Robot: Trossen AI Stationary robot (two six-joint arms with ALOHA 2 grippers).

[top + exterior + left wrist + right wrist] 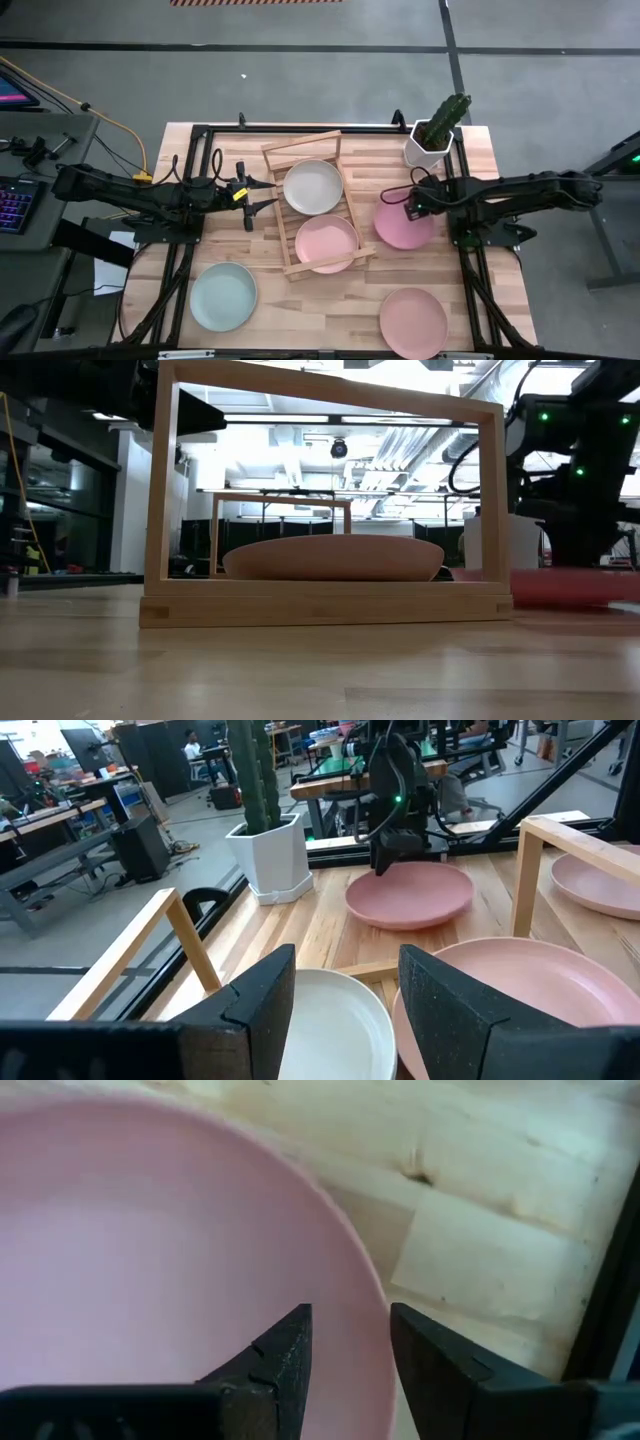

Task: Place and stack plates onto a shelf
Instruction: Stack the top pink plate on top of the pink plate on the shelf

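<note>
Your table (330, 305) is pale butcher-block wood framed by black rails, standing on a grey workshop floor; beyond it the low view shows a bright hall of benches.

The shelf (275, 158), a light wooden slatted rack with raised frame rails, sits slightly askew at mid-table. It already carries two plates side by side: a cream-white plate (313, 187) at the far end and a pink plate (327, 243) at the near end, so each bay is started and further plates would have to stack on these.

Your right hand (408, 207) is over the far edge of another pink plate (404, 226) lying just right of the shelf, beside the white cactus pot (429, 148). In the right wrist view its fingers (285, 1360) are spread with the rim between them, one inside the dish and one outside. That looks like a rim pinch being set up, sensible since a shallow plate lying flat offers nothing else to grip.

Your left hand (262, 195) waits spread and holding nothing at the shelf's left rail, likely clear of the way.

A mint-blue plate (223, 296) and a third pink plate (413, 322) lie near the table's front. All look matte, smooth, round and low-walled, so they should nest.
</note>
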